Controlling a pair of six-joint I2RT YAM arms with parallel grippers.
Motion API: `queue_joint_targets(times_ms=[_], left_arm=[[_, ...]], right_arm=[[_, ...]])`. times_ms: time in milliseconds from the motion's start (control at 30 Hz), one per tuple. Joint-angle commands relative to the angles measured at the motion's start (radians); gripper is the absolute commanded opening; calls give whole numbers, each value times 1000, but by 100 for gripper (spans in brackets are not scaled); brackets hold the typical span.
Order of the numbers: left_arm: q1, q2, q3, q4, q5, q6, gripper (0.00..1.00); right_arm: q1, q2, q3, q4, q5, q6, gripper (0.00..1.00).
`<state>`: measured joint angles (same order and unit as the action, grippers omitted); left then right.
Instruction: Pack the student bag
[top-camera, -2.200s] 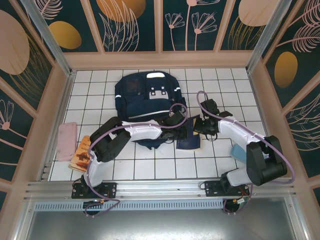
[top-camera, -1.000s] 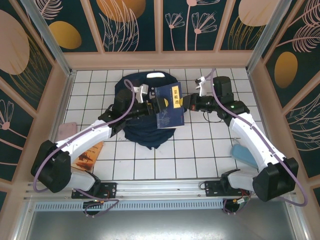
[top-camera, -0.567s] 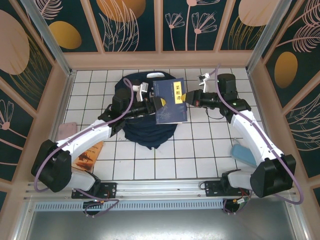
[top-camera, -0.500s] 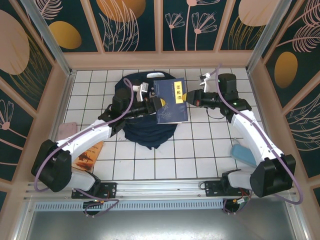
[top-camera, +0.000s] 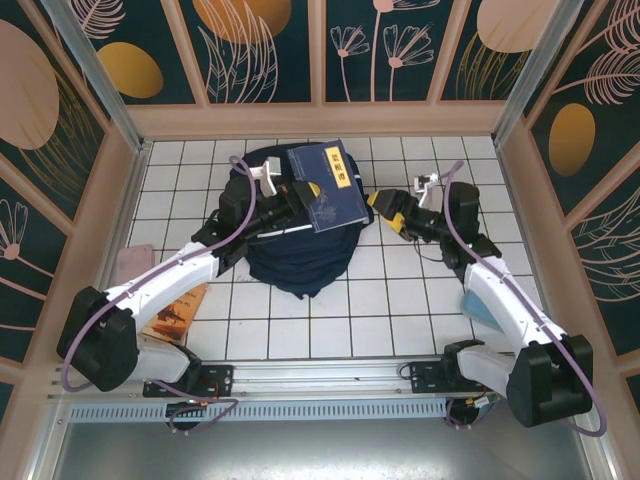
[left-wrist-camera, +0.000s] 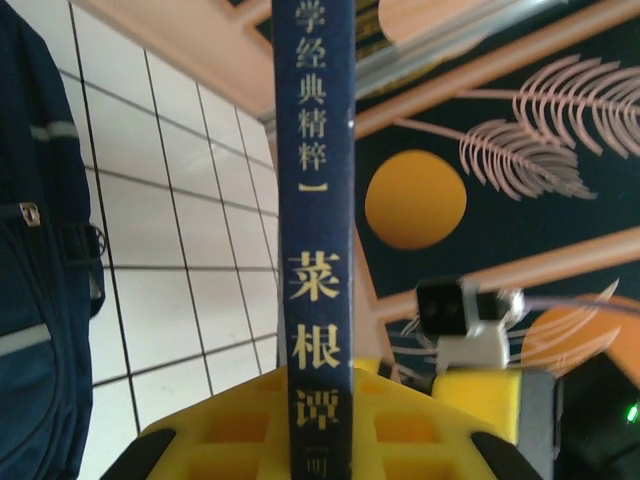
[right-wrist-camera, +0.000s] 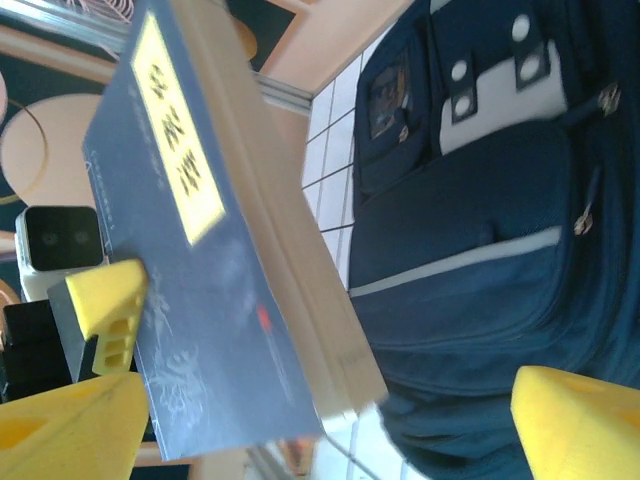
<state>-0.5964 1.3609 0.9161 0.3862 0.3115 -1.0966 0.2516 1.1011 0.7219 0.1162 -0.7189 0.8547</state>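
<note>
The student bag lies on the white tiled surface at upper centre of the overhead frame, between the two arms. Directly above it, a navy book hangs tilted in the left hand. In the left wrist view the yellow fingers pinch it by both covers, spine toward the camera. I judge this grip keeps the book edge-on, ready to slide into the bag. The right hand is spread, just right of the book and apart from it, so one hand carries the load. I cannot tell whether the bag's mouth is open.
</note>
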Motion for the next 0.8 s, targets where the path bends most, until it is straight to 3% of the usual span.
queue_joint_targets(times_ms=[0, 233, 500, 633, 767], left_arm=[[0, -28, -12, 135, -96, -85, 7], [0, -22, -49, 254, -116, -192, 7], [1, -13, -78, 317, -127, -247, 4], [0, -11, -94, 348, -137, -273, 4], [1, -10, -103, 354, -150, -293, 4]], right_arm=[[70, -27, -69, 284, 42, 217, 99], [189, 47, -138, 622, 128, 441, 99], [214, 167, -139, 832, 160, 583, 98], [242, 201, -126, 879, 200, 615, 93], [267, 223, -144, 990, 257, 627, 77]])
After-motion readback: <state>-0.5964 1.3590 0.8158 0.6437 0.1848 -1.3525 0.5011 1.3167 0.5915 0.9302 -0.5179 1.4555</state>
